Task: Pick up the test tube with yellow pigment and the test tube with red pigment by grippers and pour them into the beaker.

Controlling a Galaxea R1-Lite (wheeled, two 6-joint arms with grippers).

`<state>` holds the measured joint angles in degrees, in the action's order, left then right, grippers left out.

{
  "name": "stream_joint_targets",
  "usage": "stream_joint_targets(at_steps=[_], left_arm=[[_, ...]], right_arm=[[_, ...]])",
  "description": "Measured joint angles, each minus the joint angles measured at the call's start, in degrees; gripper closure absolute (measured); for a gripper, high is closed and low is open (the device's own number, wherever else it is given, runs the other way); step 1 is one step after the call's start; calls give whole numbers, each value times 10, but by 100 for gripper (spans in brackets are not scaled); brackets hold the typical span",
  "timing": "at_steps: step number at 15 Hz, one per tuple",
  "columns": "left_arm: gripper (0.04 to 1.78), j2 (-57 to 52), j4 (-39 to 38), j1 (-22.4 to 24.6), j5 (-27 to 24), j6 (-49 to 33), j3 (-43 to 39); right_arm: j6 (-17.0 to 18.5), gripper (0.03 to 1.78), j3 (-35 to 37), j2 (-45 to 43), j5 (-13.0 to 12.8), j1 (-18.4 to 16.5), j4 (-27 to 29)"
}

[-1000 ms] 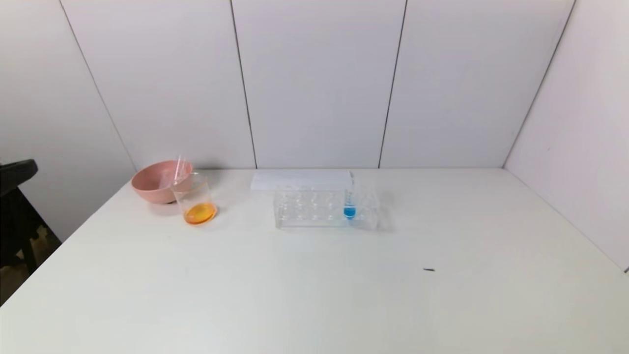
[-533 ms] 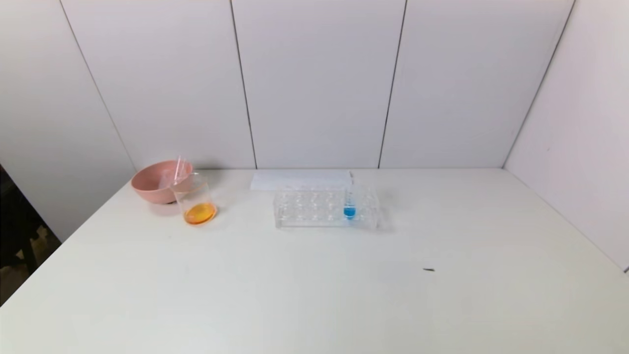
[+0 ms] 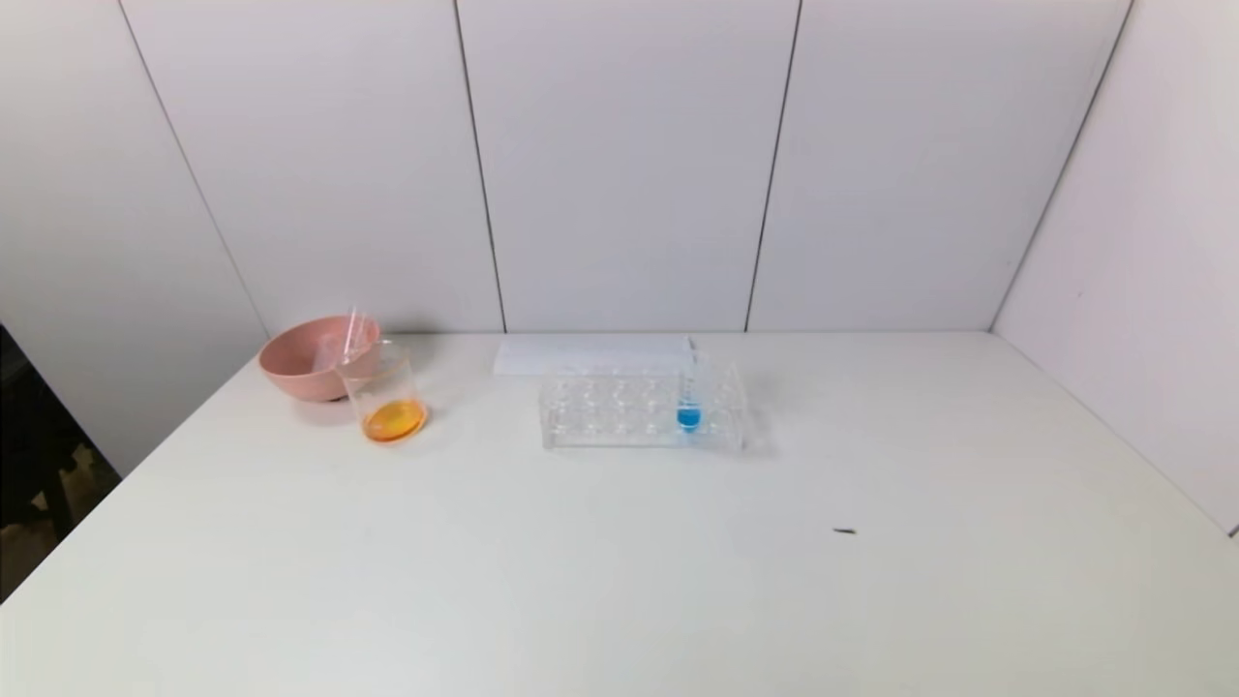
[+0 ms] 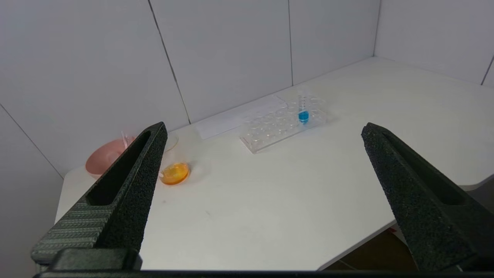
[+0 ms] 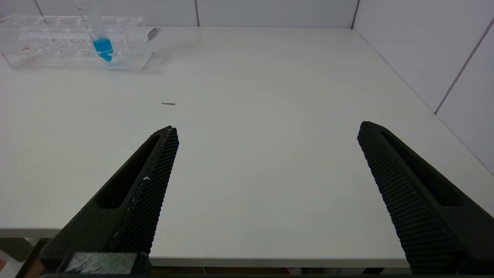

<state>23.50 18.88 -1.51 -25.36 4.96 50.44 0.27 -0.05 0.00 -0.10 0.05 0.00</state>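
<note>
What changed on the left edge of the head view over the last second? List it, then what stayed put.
The dark arm part seen at the head view's left edge a second ago has withdrawn out of that view. Nothing was grasped or released. The beaker with orange liquid, the pink bowl, the rack and its blue tube stayed put.

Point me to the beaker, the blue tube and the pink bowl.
beaker (image 3: 392, 418): head view, on the orange liquid at its bottom.
blue tube (image 3: 688, 417): head view, on its blue liquid.
pink bowl (image 3: 295, 373): head view, on its outer wall.
</note>
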Motion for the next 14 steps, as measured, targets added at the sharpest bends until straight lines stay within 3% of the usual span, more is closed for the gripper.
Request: stream_joint_targets(at_steps=[4,7,10,14], left_arm=[[6,-72,-10,0,5,5,-35],[6,-138,-57,8,70,44,-94],[6,-192,-144,11,153,90,-184],[6,-226,-366,11,184,93,-365]], right_arm=[[0,11,0,0,0,0,0],[0,11,0,0,0,0,0],[0,11,0,0,0,0,0],[0,11,0,0,0,0,0]])
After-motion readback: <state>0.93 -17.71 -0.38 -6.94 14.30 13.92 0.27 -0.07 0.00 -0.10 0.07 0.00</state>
